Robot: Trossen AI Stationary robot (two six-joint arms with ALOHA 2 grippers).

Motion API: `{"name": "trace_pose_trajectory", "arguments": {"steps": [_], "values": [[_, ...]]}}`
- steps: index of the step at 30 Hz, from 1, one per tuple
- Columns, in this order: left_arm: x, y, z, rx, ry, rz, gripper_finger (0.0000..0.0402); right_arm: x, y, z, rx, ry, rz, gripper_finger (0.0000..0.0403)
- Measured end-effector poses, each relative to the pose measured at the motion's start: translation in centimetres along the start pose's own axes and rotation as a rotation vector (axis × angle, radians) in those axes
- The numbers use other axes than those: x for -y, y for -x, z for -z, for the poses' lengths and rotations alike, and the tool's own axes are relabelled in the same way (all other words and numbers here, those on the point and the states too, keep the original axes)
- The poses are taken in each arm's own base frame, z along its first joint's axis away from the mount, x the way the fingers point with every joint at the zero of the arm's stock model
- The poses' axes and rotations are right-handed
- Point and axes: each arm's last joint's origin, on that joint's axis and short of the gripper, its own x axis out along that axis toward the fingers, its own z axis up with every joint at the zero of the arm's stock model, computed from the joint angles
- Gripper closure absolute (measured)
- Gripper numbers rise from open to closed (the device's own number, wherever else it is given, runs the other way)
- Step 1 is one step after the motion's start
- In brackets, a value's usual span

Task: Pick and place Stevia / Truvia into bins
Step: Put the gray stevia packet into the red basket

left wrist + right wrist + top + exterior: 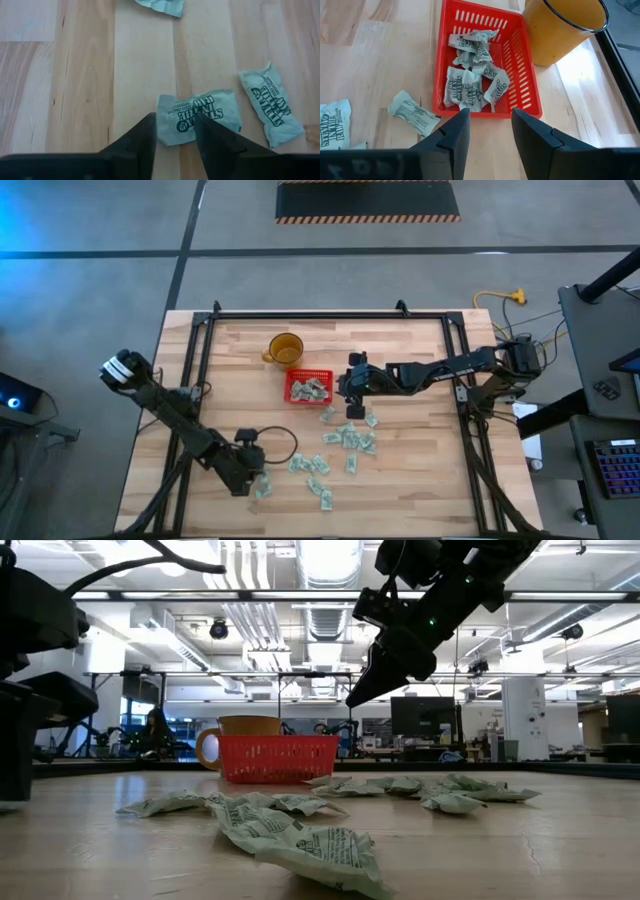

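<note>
Pale green sachets (345,438) lie scattered on the wooden table between the two arms, and several more (470,85) lie inside the red basket (308,387). My left gripper (258,483) is low over the near-left sachets. It is open, and its fingers straddle one end of a flat sachet (210,112). My right gripper (352,402) is open and holds nothing. It hangs raised (358,695) just right of the basket, with its fingers (490,117) over the table beside the basket's wall (485,111). My left gripper points down at the sachet's end (172,120), with one finger (207,132) over the paper and the other (147,132) beside its edge. I cannot tell whether the fingertips touch it. The sachet lies flat on the table.
An amber cup (285,348) stands just beyond the basket, toward the table's far-left. Two other sachets (270,107) (160,5) lie near my left gripper. One sachet (412,112) lies on the table just outside the basket. A black frame (330,315) runs along the far and side edges.
</note>
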Motion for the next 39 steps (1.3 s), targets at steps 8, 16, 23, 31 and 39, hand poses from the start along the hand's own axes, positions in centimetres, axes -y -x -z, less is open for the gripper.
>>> {"name": "trace_pose_trajectory", "arguments": {"steps": [8, 16, 23, 31, 39], "values": [[0.0, 0.0, 0.1, -0.001, -0.002, 0.004, 0.0394, 0.0, 0.0, 0.0, -0.001, 0.0, 0.0, 0.0273], [-0.3, 0.4, -0.5, 0.071, -0.149, -0.104, 0.0399, 0.0, 0.0, 0.1, -0.002, 0.0, 0.0, 0.0274], [-0.9, 1.9, -2.7, 0.304, -0.29, -0.411, 0.04, 0.0, 0.0, 0.1, -0.001, 0.0, 0.0, 0.028], [-4.4, 2.4, -5.5, 0.391, -0.355, -0.909, 0.04, 0.0, 0.0, 0.1, -0.001, 0.0, 0.001, 0.028], [-10.4, 1.8, -8.6, 0.306, -0.227, -0.93, 0.04, 0.0, 0.0, 0.1, -0.001, 0.0, 0.0, 0.0287]]}}
